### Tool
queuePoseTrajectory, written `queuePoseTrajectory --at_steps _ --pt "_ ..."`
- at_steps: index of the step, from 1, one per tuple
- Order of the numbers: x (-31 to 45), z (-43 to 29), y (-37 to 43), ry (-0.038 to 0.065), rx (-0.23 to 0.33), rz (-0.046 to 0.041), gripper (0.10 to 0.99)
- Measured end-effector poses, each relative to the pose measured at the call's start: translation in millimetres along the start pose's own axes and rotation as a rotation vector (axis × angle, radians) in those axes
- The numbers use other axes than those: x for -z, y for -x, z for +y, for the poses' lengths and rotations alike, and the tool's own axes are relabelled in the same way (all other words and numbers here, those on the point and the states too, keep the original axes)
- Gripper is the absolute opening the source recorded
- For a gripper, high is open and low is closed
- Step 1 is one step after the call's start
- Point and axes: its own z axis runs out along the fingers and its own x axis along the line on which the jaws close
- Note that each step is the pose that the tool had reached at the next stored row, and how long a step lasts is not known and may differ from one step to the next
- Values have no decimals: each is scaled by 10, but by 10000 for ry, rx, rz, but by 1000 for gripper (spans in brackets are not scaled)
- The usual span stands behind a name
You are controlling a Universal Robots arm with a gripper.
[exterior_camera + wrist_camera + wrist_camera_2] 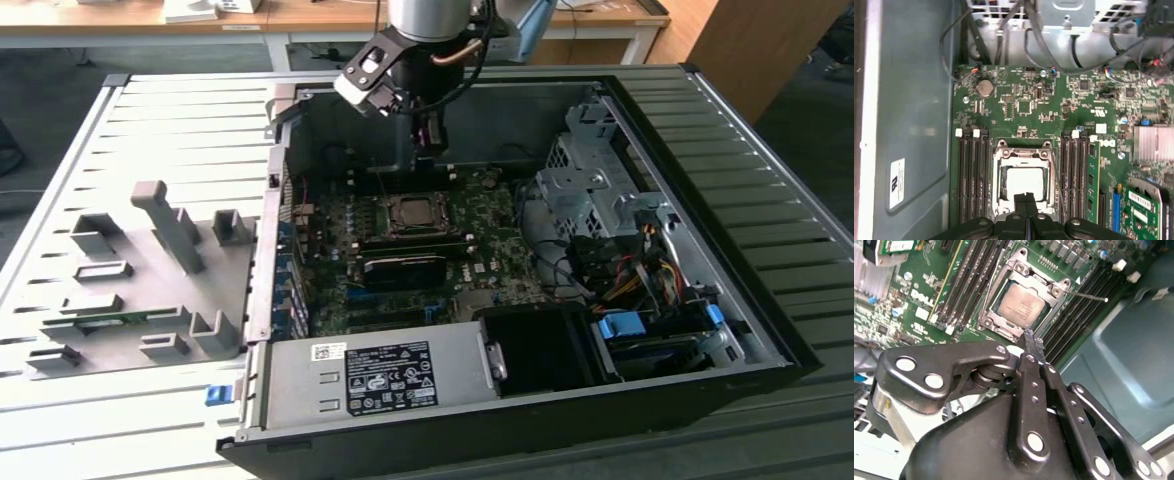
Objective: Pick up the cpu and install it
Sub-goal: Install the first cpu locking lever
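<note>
The claw hangs pinched together and holding nothing, above the computer case. In the first wrist view the cpu lies flat in its socket on the green board, at twelve o'clock from the fingertips.

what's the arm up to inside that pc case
The arm's hand is inside the open case, just above the motherboard. Its fingers are closed together with nothing between them. The cpu already lies in its socket, silver top up, and the fingertips are poised beside the socket's edge. In the exterior view, grey fixture blocks stand on the table at the exterior view's left of the case.
</note>
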Motion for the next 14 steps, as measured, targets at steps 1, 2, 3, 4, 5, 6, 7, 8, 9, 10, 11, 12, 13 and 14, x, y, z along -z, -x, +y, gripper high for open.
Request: queuePoseTrajectory --at_steps 1,2,3,4,5,6,7,8,9,10,11,12,13,14 --pt "0 0 0 0 180 1 106" --pt "-1 0 0 0 359 5 106" --pt "-1 -1 0 0 539 6 106" --pt "-2 -1 0 1 718 8 106" --pt "-2 -1 0 1 897 10 106" --pt "-3 -1 0 1 1083 13 106" --pt "-4 -1 0 2 1262 16 106" --pt "-5 -1 0 2 1444 18 106" --pt "-6 -1 0 2 1639 20 106" --pt "-7 -1 0 2 1819 22 106" --pt "-8 -1 0 2 1999 25 106" --pt "-8 -1 0 2 2184 27 106" --pt "-9 -1 0 2 2365 29 106" --pt "-10 -1 0 3 2526 31 106"
